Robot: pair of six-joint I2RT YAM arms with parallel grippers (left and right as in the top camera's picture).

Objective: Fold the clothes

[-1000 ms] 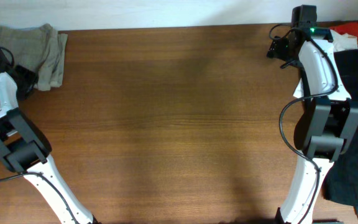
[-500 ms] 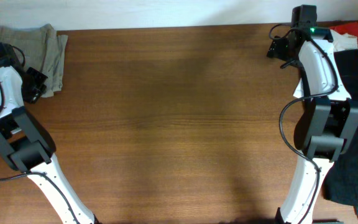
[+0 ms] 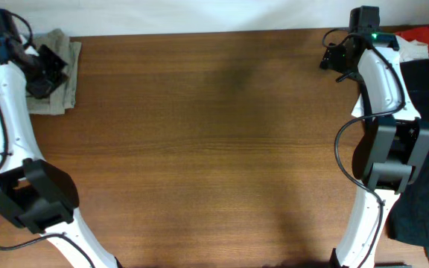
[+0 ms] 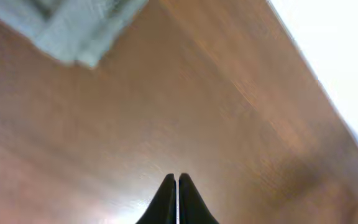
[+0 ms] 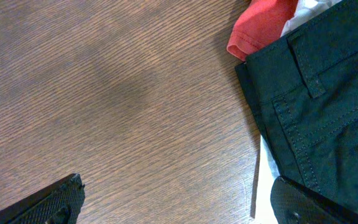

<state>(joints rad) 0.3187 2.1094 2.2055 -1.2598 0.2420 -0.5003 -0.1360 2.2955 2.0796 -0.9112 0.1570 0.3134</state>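
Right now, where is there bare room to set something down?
Bare: the table middle, between the khaki clothes top-left and the black trousers at the right edge. Crowded: that right edge, with a red garment too.

Robotics lab, wooden table (image 3: pixel 214 149), left arm (image 3: pixel 2 126), right arm (image 3: pixel 382 82) alongside
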